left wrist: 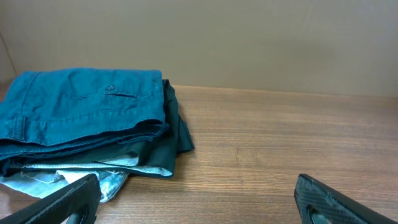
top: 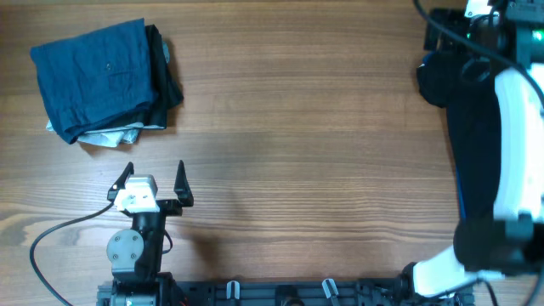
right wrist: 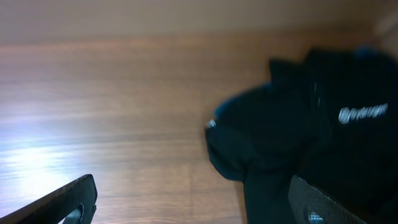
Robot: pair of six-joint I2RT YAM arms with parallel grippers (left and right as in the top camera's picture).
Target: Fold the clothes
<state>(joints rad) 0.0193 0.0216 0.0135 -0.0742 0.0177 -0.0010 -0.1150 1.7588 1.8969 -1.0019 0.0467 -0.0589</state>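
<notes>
I'm looking for lettering and there's nothing I can actually read. The only candidate is in my right wrist view: a small white logo (right wrist: pixel 362 113) printed on the black shirt (right wrist: pixel 323 149). It's a short, slightly tilted run of white marks that looks like a word. The view is too blurred for me to make out a single letter, so I can't name a brand or any text.
</notes>
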